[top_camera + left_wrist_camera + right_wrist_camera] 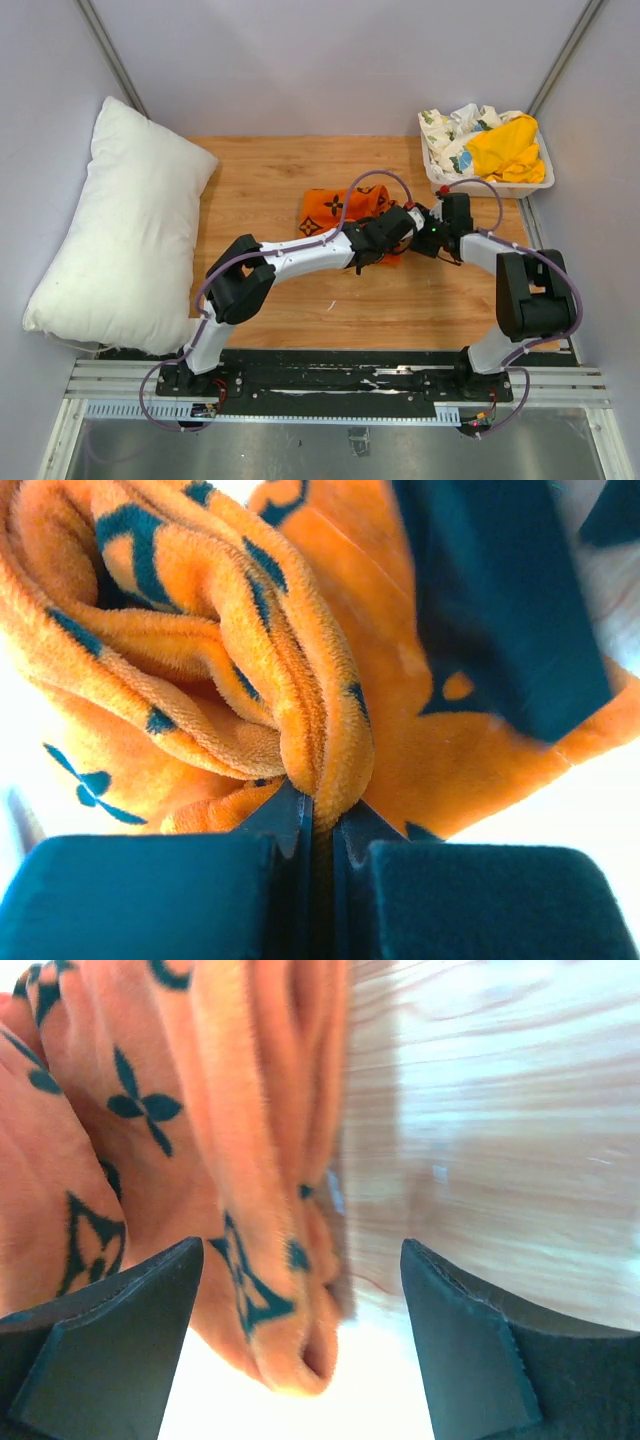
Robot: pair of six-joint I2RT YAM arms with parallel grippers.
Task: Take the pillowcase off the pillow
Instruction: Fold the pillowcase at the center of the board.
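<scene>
The bare white pillow (115, 235) lies at the table's left edge, apart from the pillowcase. The orange pillowcase (335, 210) with black motifs is bunched on the wood at mid-table. My left gripper (393, 236) reaches across to its right end and is shut on a thick fold of the pillowcase (220, 660), pinched between the tips of the left gripper (322, 815). My right gripper (424, 236) faces it closely from the right. In the right wrist view the right gripper (300, 1270) stands open, with a hanging fold of the pillowcase (150, 1140) loose between its fingers, nearer the left one.
A white bin (487, 185) stands at the back right, holding a yellow cloth (510, 148) and a floral cloth (450, 130). Grey walls close in the table on three sides. The two arms' wrists sit almost touching at mid-right.
</scene>
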